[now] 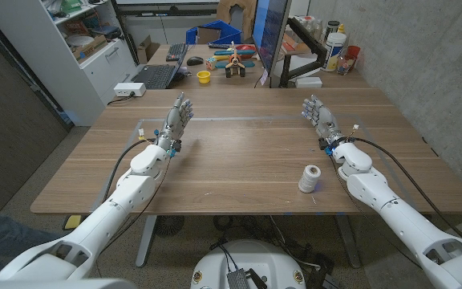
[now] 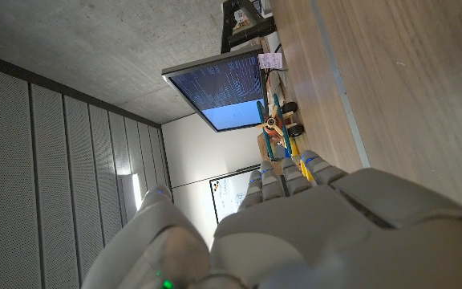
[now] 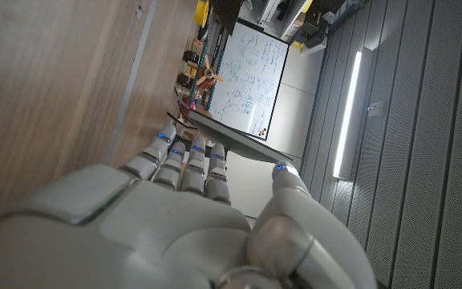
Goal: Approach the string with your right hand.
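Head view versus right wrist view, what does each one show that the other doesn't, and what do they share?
Head view alone: the white spool of string standing on the wooden table beside the right forearm, nearer the robot than the open right hand, and the open left hand. Right wrist view alone: a whiteboard covered in writing and a lit ceiling light. Shared: the right hand, the wooden tabletop, and the colourful clutter behind the table.
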`<state>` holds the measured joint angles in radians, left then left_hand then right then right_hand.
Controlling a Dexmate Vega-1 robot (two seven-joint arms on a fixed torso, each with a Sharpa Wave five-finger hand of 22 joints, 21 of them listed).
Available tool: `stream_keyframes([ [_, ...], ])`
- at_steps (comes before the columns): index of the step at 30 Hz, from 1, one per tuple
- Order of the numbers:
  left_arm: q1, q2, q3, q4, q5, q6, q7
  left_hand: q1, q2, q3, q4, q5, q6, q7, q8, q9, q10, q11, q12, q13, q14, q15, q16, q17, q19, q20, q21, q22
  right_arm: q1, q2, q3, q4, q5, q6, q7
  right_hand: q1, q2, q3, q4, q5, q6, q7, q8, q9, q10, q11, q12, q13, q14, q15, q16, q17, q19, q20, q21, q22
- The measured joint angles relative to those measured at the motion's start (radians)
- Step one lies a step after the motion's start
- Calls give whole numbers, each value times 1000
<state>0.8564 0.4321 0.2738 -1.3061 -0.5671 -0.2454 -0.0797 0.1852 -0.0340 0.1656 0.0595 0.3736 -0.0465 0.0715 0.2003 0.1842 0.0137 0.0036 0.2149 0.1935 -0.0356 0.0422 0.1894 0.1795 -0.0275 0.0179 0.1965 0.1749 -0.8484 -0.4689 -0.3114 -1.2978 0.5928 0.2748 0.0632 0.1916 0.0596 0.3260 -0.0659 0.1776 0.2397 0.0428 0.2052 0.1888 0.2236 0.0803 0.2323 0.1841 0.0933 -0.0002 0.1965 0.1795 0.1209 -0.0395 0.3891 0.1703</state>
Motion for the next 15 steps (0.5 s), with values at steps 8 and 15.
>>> stream_keyframes([
  [8, 20, -135, -157, -12, 165, 66, -99, 4, 4, 0, 0, 0, 0, 0, 0, 0, 0, 0, 0, 0, 0, 0, 0, 0, 0, 0, 0, 0, -15, 81, 100, 2, -85, -34, 55, 0, 0, 0, 0, 0, 0, 0, 0, 0, 0, 0, 0, 0, 0, 0, 0, 0, 0, 0, 0, 5],
  [15, 30, -245, -280, -24, 290, 106, -178, 4, 4, 0, 0, 0, 0, 0, 0, 0, 0, 0, 0, 0, 0, 0, 0, 0, 0, 0, 0, 0, -24, 142, 175, 3, -163, -59, 108, 0, 0, 0, 0, 0, 0, 0, 0, 0, 0, 0, 0, 0, 0, 0, 0, 0, 3, 4, 0, 5],
])
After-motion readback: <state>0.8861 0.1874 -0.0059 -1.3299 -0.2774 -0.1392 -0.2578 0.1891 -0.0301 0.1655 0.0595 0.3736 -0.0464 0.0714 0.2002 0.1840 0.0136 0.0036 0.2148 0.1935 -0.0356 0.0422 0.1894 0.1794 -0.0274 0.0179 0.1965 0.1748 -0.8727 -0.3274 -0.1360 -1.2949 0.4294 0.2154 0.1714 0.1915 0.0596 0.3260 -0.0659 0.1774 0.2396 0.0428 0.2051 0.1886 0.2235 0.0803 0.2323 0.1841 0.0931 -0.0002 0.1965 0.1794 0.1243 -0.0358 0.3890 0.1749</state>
